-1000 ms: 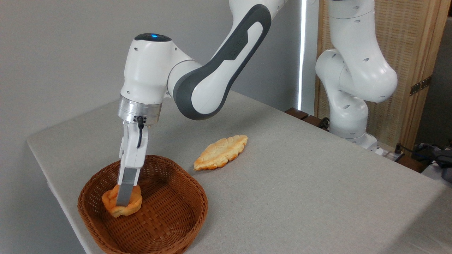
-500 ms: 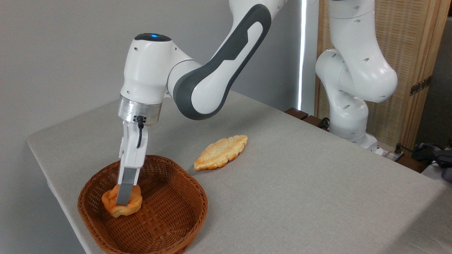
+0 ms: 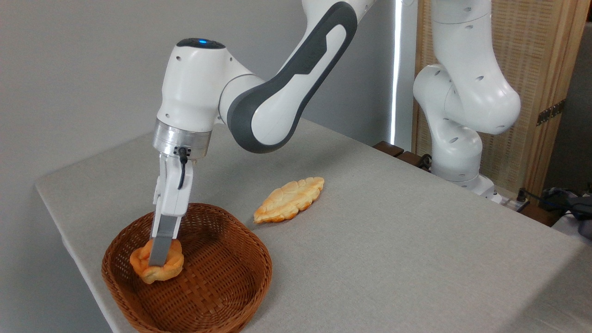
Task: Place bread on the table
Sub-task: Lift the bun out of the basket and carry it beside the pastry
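Gripper points down at a slant into the wicker basket, fingers clamped on the bread, a small orange-golden bun. Bread sits in the basket's left half, over the basket floor; contact with the floor can't be told. Basket stands on the grey table near its front-left edge. A flat leaf-shaped pastry lies on the table just right of and behind the basket, apart from it.

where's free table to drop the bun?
Biggest bare patch: table right of the basket, in front of the leaf pastry. Also free: the back strip behind the basket, under the arm. Crowded: the basket, where the hand grips the bun.
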### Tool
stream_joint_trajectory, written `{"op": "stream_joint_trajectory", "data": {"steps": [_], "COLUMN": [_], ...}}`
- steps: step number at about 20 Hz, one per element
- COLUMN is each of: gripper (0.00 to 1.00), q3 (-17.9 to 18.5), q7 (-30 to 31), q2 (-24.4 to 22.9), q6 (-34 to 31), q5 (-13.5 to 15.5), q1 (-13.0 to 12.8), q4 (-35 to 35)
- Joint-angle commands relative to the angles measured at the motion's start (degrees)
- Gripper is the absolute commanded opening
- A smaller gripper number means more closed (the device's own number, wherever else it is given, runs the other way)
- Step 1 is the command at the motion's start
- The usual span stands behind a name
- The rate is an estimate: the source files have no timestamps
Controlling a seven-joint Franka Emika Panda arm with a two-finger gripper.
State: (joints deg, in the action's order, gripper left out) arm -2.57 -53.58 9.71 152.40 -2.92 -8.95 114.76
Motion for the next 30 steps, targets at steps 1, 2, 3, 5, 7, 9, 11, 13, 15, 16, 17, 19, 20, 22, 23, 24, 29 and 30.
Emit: {"op": "stream_joint_trajectory", "data": {"steps": [1, 2, 3, 5, 7, 9, 11, 13, 15, 16, 17, 19, 20, 22, 23, 24, 29, 30], "gripper": [0.5, 0.5, 0.49, 0.47, 0.47, 0.48, 0.5, 0.5, 0.5, 0.5, 0.5, 0.5, 0.5, 0.5, 0.5, 0.5, 0.5, 0.5], "q3": [0.6, 0.6, 0.7, 1.0, 3.0, 3.5, 5.7, 6.3, 7.5, 7.7, 8.6, 10.1, 10.4, 11.4, 11.5, 11.5, 11.5, 11.5], "q7": [-0.5, -0.5, -0.5, -0.5, -0.6, -0.6, -0.7, -1.6, -3.4, -4.2, -5.0, -7.0, -8.6, -10.3, -10.7, -10.8, -11.1, -11.1], "q2": [-3.9, -5.2, -5.9, -8.8, -12.1, -14.4, -17.5, -20.6, -25.2, -27.3, -29.3, -32.0, -33.5, -34.5, -34.6, -34.6, -34.5, -34.2], "q6": [-3.7, -5.9, -7.1, -11.6, -16.9, -20.5, -25.3, -27.9, -28.8, -29.1, -29.8, -31.5, -32.9, -35.7, -37.5, -38.3, -39.1, -39.1], "q5": [0.1, 0.5, 0.9, 2.9, 3.0, 3.0, 3.1, 3.1, 3.1, 3.0, 3.0, 3.0, 3.0, 3.0, 2.8, 2.7, 2.6, 2.6], "q1": [0.3, 0.3, 0.3, 0.4, 0.4, 0.4, 0.3, 0.3, 0.3, 0.3, 0.3, 0.3, 0.3, 0.3, 0.3, 0.3, 0.1, 0.1], "q4": [0.4, 0.4, 0.4, 0.4, 0.4, 0.5, 1.2, 3.8, 8.9, 11.2, 13.4, 16.5, 18.2, 19.6, 19.9, 20.1, 22.3, 22.5]}}
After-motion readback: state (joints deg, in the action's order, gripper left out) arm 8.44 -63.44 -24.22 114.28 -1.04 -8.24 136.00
